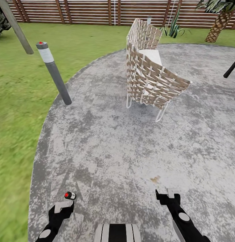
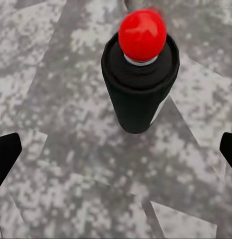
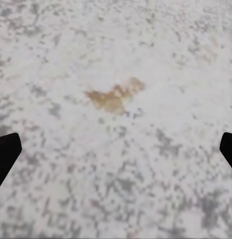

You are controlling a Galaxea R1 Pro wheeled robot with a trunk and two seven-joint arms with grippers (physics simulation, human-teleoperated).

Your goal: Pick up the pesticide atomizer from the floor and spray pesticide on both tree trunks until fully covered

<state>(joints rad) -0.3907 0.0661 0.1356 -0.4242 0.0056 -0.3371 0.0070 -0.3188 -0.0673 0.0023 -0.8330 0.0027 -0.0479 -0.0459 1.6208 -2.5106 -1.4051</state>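
A small black spray bottle [image 1: 69,195] with a red round cap and a white label patch stands upright on the grey stone patio [image 1: 124,151]; it looks like the pesticide atomizer. My left gripper [image 1: 63,205] hovers just behind it, open. In the left wrist view the bottle [image 2: 139,79] stands ahead of the left gripper [image 2: 116,152], untouched, with both black fingertips [image 2: 6,154] spread wide. My right gripper [image 1: 168,195] is open above bare patio; the right wrist view shows the right gripper [image 3: 116,152] above a brown stain [image 3: 116,97]. The thick pale tree trunks are out of view.
A woven brown-and-white chair [image 1: 151,74] stands on the patio ahead. A grey bollard [image 1: 55,74] with a white band rises at the patio's left edge. Green lawn [image 1: 16,101] lies left, the slatted fence [image 1: 80,11] behind, a palm trunk [image 1: 218,27] far right.
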